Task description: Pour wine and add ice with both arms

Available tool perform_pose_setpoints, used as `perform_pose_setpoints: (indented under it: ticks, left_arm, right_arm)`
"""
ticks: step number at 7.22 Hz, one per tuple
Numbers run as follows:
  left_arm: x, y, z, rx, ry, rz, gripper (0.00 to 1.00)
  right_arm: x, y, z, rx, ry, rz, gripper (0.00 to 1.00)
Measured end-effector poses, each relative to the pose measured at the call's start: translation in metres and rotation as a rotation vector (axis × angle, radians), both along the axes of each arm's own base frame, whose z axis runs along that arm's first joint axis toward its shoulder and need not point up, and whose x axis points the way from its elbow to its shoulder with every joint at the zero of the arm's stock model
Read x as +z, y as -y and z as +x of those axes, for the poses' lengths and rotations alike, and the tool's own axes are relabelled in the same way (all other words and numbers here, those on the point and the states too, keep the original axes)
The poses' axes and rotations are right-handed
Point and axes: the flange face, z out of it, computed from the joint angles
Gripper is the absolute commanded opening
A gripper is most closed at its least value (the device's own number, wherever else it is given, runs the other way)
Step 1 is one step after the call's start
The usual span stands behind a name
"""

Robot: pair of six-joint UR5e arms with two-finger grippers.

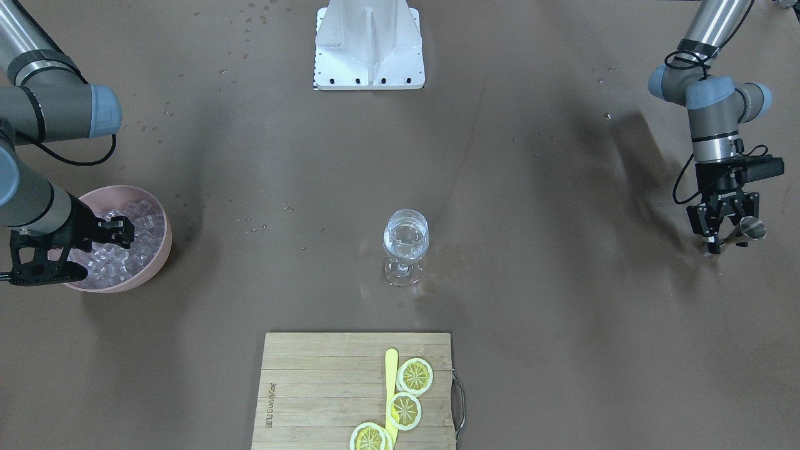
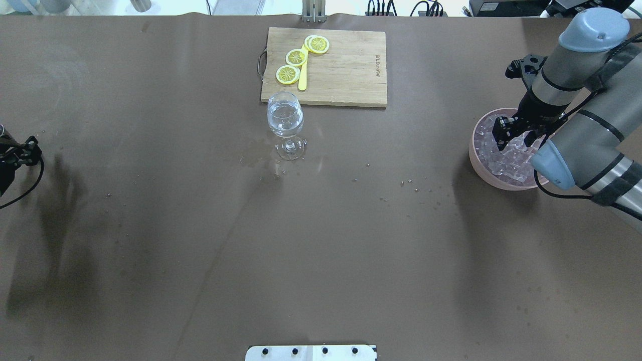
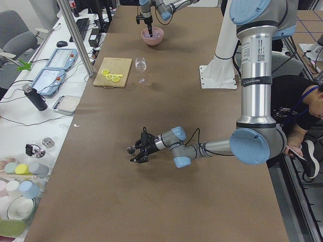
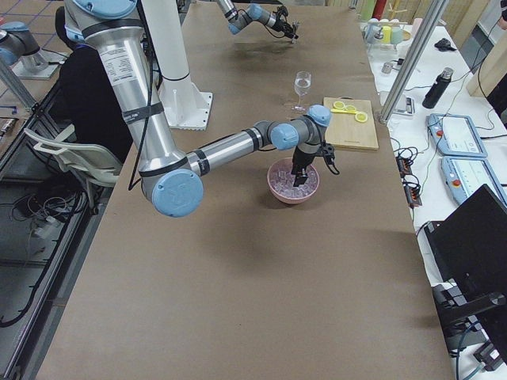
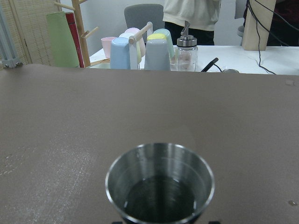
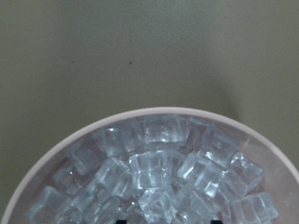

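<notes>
Ice, a glittering heap of small clear cubes, fills a round pink bowl well to the robot's right of the wine glass. The right gripper hangs just over the pile with its jaws parted and nothing between them (its wrist view shows only two dark tips, set wide apart, at the lower edge). Far to the other side of the glass, the left gripper is closing on a small brushed-steel measuring cup, and a thin film of liquid seems to lie in the bottom of the cup. The wine, clear as water, appears to sit in the glass's rounded bowl. A wet patch darkens the matte brown table just beside the glass's foot. Past the glass on the operators' side lies a bamboo cutting board with yellow lemon slices.

The likeliest trouble is grip. The cubes look hard, smooth and probably wet, so one pinched off-centre could squirt free or drop on the long carry to the glass. The glass is thin-stemmed and narrow-footed and stands by a wet spot. A cube dropped from too high, or a nudge to the rim, could splash the wine or tip the glass over.
</notes>
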Motion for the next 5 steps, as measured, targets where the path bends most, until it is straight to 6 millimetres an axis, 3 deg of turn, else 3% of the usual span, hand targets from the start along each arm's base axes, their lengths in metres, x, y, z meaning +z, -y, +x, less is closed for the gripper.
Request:
perform_pose_setpoints:
  ticks: [3,5]
  left_arm:
    - [0.003,0.002,-0.002,-0.004,0.003,-0.005,0.44]
    - [0.000,0.006,-0.003,-0.011,-0.002,-0.002,0.37]
  right_arm:
    - [0.010,0.008,0.014,0.004,-0.008,0.000,0.45]
    - [0.012,0.010,0.014,0.005,-0.010,-0.006,0.46]
